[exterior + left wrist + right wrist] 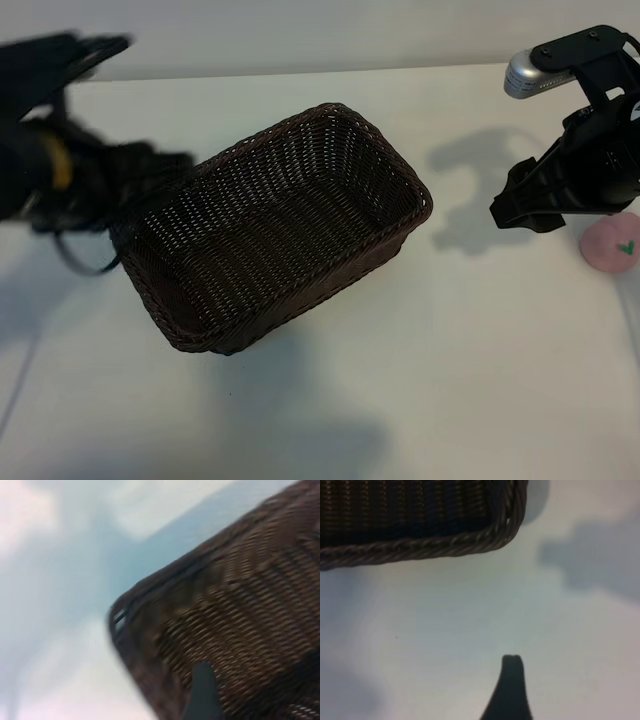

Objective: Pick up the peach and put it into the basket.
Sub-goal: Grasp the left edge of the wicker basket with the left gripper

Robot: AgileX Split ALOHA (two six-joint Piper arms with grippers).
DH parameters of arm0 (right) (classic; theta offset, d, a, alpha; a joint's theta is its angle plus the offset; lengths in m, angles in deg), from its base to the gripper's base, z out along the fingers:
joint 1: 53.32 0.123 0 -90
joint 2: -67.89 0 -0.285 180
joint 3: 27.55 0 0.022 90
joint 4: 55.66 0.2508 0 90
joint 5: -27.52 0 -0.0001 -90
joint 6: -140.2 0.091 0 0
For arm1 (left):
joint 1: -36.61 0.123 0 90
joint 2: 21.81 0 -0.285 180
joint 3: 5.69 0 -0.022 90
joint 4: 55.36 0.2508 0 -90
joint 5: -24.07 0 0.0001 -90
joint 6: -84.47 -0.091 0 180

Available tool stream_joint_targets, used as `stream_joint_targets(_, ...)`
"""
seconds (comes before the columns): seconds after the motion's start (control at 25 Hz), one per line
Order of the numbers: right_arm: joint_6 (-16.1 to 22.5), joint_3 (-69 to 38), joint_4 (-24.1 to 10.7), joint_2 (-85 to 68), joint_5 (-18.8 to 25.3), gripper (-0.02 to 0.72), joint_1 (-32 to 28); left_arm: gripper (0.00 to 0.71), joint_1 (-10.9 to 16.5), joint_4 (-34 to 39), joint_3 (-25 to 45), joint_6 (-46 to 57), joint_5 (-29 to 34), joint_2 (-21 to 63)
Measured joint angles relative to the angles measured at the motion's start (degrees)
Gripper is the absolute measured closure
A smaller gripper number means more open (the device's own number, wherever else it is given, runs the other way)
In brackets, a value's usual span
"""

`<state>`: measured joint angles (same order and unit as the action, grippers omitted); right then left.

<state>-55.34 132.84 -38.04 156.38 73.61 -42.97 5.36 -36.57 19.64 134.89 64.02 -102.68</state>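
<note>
Wicker basket (275,230): dark brown, rectangular, with rounded corners and a braided rim, sitting at an angle near the middle of the white table (450,360); nothing is showing inside it in the exterior view. In the left wrist view one rounded corner of the basket (235,615) is filling most of the frame; in the right wrist view another corner of the basket (420,525), with its braided rim, is lying across one edge over bare table (445,630)

Peach (611,243): small, pale pink, carrying a green leaf mark, lying on the table at the right edge of the exterior view, well apart from the basket and outside it, just below the right arm's dark body

Left gripper (150,175): showing as a dark blur at the basket's left end, hanging beside or just over the rim there; which of the two cannot be told. One dark fingertip (202,690) is showing over the weave in the left wrist view. The fingers are standing wide apart and are gripping nothing

Right gripper (520,205): hanging above bare table between the basket's right corner and the peach, touching neither. One dark fingertip (511,680) is showing over the white surface in the right wrist view. Its fingers are spread wide and are carrying nothing
</note>
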Motion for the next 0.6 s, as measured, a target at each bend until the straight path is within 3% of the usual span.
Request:
stream_joint_targets(0.4,0.0,0.0,0.0,0.0,0.2,0.108,0.0,0.145,0.0,8.6,12.4,24.7,-5.1,2.1)
stream_joint_targets(0.6,0.0,0.0,0.0,0.0,0.3,0.108,0.0,0.145,0.2,10.5,13.6,28.7,-6.1,-1.1)
